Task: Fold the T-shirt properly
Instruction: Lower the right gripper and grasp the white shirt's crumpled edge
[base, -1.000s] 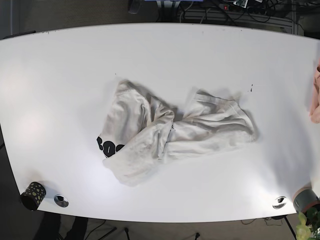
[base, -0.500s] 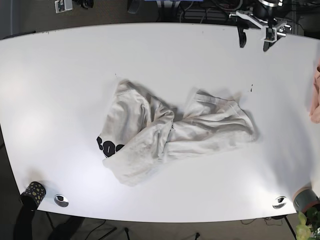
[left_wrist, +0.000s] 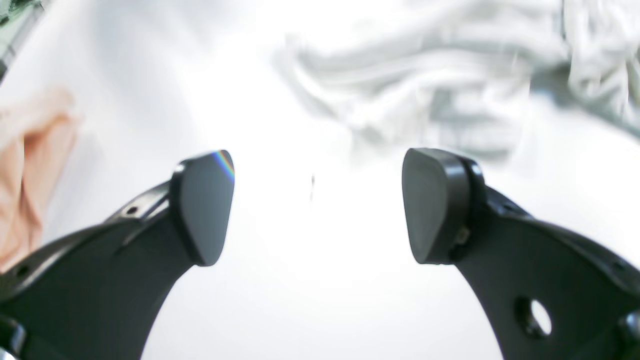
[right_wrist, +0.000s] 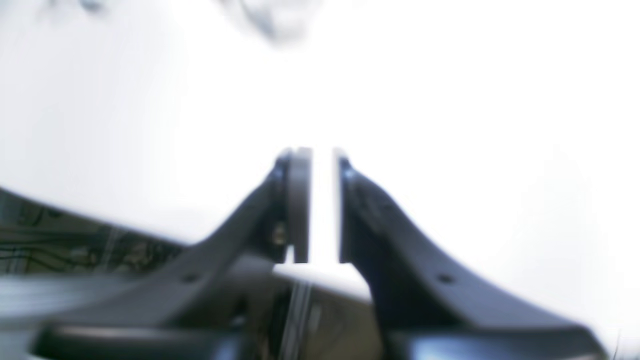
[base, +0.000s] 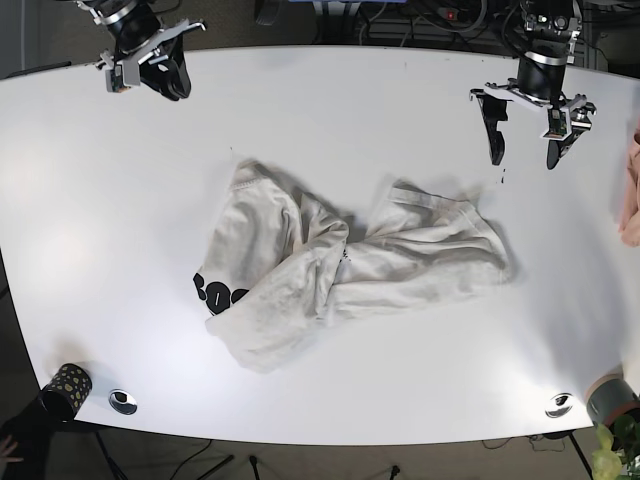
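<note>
The left gripper (base: 527, 128) hangs over the far right part of the table (base: 330, 110) with its jaws spread wide and nothing between them; in its wrist view the bare white surface shows between the pads (left_wrist: 205, 205). The right gripper (base: 150, 72) sits at the table's far left corner, jaws drawn almost together with only a narrow slit, also empty.

The T-shirt (base: 340, 265) lies crumpled in the middle of the table, well apart from both grippers. It is off-white, twisted at its centre, one half bunched toward the left with a black print (base: 215, 293) peeking out at its lower edge, the other half rumpled toward the right with a hem band showing on top.

The likely trouble is grabbing a ridge that carries more than one layer: the twist would then tighten instead of opening, and the shirt would drag as a lump. A peach cloth (base: 630, 195) lies at the table's right edge, near the left gripper; a wide sweep could snag it.
</note>
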